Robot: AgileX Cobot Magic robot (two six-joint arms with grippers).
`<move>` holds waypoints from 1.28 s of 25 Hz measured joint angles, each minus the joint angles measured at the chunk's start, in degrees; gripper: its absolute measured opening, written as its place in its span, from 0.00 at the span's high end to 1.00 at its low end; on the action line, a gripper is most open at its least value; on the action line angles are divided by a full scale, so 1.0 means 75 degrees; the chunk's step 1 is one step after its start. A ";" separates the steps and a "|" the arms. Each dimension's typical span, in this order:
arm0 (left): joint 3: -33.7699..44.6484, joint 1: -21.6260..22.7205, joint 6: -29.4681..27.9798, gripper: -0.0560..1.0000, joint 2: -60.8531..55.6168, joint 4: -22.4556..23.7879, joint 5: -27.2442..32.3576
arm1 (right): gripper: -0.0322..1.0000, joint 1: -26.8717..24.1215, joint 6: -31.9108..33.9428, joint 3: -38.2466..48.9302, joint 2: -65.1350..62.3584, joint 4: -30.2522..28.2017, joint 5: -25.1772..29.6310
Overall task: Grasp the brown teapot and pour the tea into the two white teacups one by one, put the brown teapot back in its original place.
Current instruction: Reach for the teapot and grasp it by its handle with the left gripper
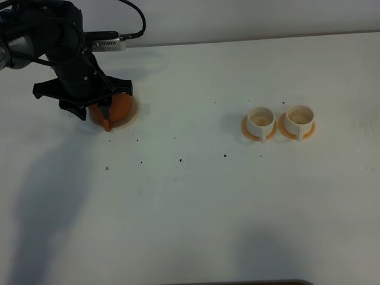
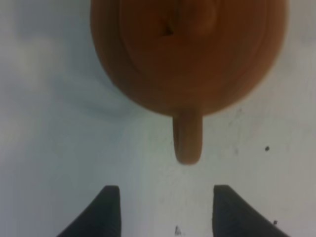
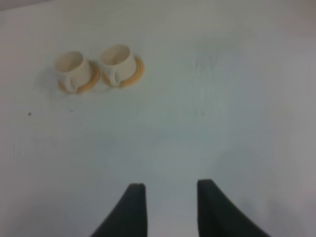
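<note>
Brown teapot (image 2: 187, 54) sits just ahead of the wide-open left end effector (image 2: 165, 190), black specks (image 1: 180, 160) scattered nearby.

- Far left on the surface (image 1: 190, 208): teapot (image 1: 119, 105) on coaster (image 1: 133, 117).
- Well apart to the right: left teacup (image 1: 260, 119) on left saucer (image 1: 246, 129), right teacup (image 1: 298, 116) on right saucer (image 1: 311, 128), just beside each other.
- Cup handles toward the near side.

A white table (image 1: 196, 208) dotted with dark specks (image 1: 180, 160) fills the view. A pale wall (image 1: 267, 15) runs behind it. Soft shadows (image 1: 47, 202) cross the table's near side.
</note>
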 joint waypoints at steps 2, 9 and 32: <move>-0.0072 0.0000 0.0000 0.55 0.0052 0.0000 -0.0049 | 0.73 0.0000 0.0000 0.0000 0.0000 0.0000 0.0000; -0.0256 0.0024 -0.0023 0.55 0.0345 -0.0027 -0.0156 | 0.73 0.0000 0.0000 0.0000 0.0000 0.0000 0.0000; -0.0361 0.0241 0.0221 0.55 0.0466 -0.0397 -0.0537 | 0.73 0.0000 0.0000 0.0000 0.0000 0.0007 0.0000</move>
